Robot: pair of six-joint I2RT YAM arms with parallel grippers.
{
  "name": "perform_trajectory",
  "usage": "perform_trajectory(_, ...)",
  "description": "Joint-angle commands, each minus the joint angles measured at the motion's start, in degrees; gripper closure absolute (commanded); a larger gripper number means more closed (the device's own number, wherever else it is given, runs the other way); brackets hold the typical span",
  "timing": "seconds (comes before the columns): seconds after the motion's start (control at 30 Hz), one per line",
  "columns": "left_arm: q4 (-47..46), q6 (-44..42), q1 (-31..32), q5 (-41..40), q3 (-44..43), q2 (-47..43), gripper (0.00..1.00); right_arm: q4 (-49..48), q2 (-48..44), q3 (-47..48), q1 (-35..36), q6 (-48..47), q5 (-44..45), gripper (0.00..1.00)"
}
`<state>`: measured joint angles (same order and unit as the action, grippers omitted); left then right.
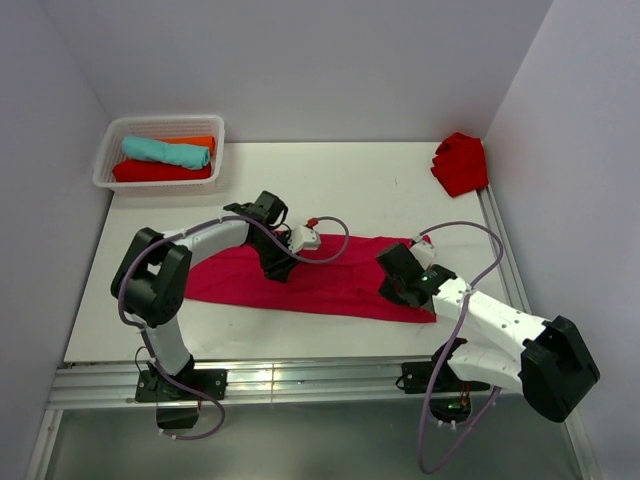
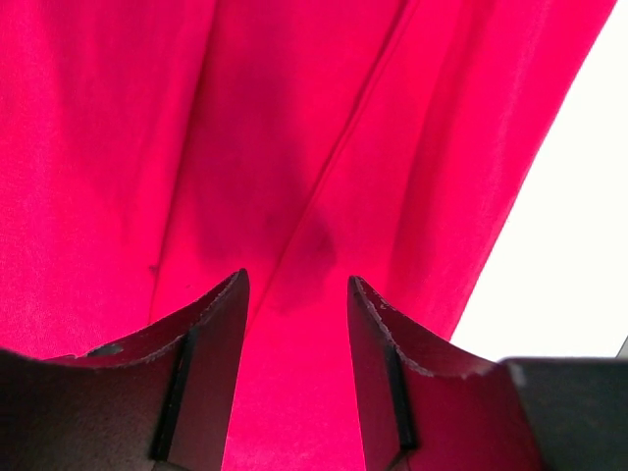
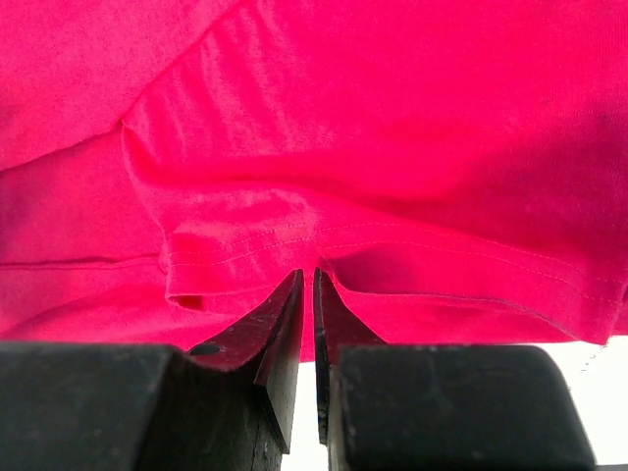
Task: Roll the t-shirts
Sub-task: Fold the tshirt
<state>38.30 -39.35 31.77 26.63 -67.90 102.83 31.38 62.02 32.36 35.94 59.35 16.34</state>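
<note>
A crimson t-shirt (image 1: 325,283) lies folded into a long strip across the middle of the table (image 1: 380,190). The left gripper (image 2: 294,280) hangs over it at centre frame, fingers spread apart. The right gripper (image 3: 306,273), at the strip's right end, is pressed nearly together, pinching the stitched hem. Rolled teal (image 1: 166,151), orange (image 1: 200,142) and scarlet shirts (image 1: 160,171) fill the basket (image 1: 108,160) at upper left. Another red shirt (image 1: 461,163) sits crumpled at upper right.

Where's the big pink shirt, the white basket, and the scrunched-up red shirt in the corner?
pink shirt (image 1: 330,290): top view, on the middle of the flat cloth.
white basket (image 1: 170,120): top view, on its far rim.
scrunched-up red shirt (image 1: 460,163): top view, on the middle of the heap.
</note>
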Motion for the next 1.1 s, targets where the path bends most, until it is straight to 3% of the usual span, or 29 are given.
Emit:
perform_trajectory(0.0, -1.3, 0.24, 0.84, 2.37, -1.8, -0.26, 0.5, 0.97, 0.29, 1.39, -0.35, 0.68, 1.77, 0.84)
perform_trajectory(0.37, -2.0, 0.15, 2.33, 1.14, -0.57, 0.45, 0.55, -0.7, 1.44, 1.04, -0.35, 0.33, 1.24, 0.84)
perform_trajectory(1.07, -4.9, 0.68, 3.21, -1.93, 1.28, 2.55, 0.57, -2.02, 2.14, 0.51, -0.44, -0.2, 0.54, 0.84)
